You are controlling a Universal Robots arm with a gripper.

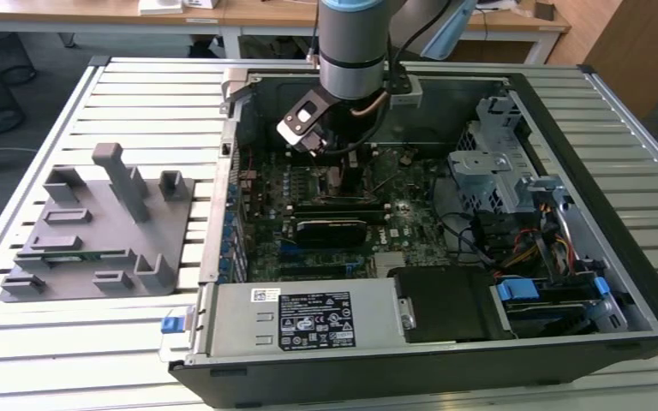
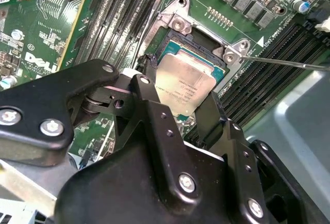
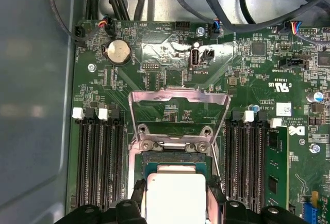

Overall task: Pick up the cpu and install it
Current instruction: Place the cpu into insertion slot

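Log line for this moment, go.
hand: gripping cpu by two sides | cpu: at socket, seating unclear | load plate: raised

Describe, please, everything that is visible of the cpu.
The cpu is a small flat square chip: a dull silver metal lid with faint print, on a thin green board. It lies level at the open socket, whose silver load plate stands raised. The gripper is shut on two opposite edges of it. Whether it is fully seated cannot be told.
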